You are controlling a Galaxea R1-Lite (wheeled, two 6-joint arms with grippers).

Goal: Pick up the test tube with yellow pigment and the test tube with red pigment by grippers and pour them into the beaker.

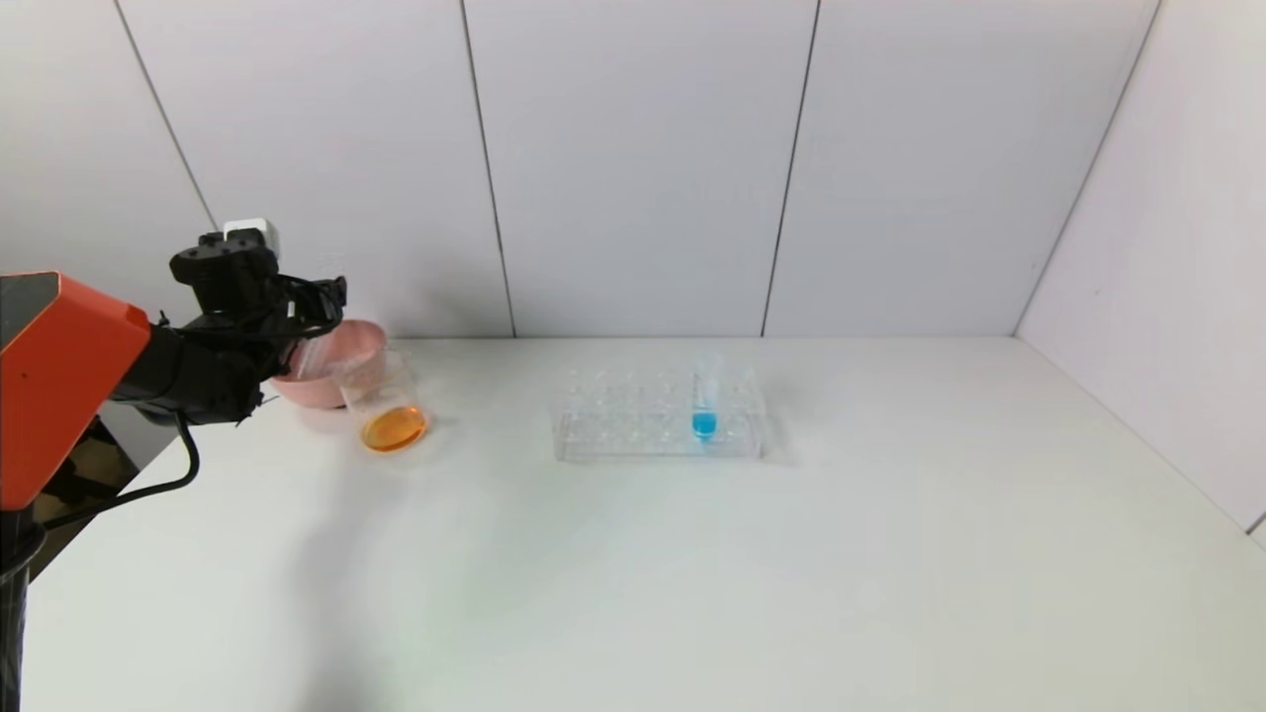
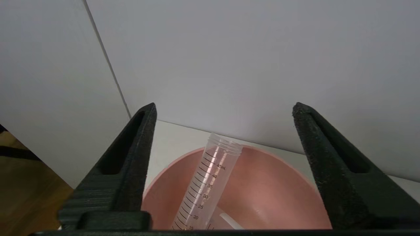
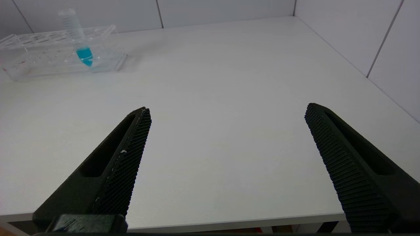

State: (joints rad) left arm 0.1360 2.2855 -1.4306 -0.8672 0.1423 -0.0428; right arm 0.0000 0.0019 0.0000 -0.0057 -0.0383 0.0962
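Head view: white table point(image 1: 692, 574) w/ grey panel walls behind. Left gripper point(image 1: 321, 307) hangs at the far left edge of the table, over a pink bowl point(image 1: 371, 346). Just in front of the bowl, touching or nearly so, stands the beaker point(image 1: 388, 403), clear glass, w/ a shallow layer of orange liquid at the bottom. Near table centre sits a clear multi-hole tube rack point(image 1: 658, 415); one blue-tipped tube point(image 1: 704, 400) stands upright in its right part. Right arm isn't in this view.

Left wrist view: left gripper point(image 2: 224, 113) w/ both black jaws spread wide, gripping nothing. Between and below them lies the pink bowl point(image 2: 269, 190). An empty clear test tube point(image 2: 205, 186) w/ printed graduation marks rests tilted inside the bowl, threaded open mouth leaning up near the far rim. A second pale tube end point(image 2: 231, 221) peeks in beside it, too little showing to tell which is which.

Right wrist view: right gripper point(image 3: 226, 109) over the near right part of the table, jaws wide apart, empty. Well apart from it, tube rack point(image 3: 49, 55) w/ the blue-tipped tube point(image 3: 80, 41).
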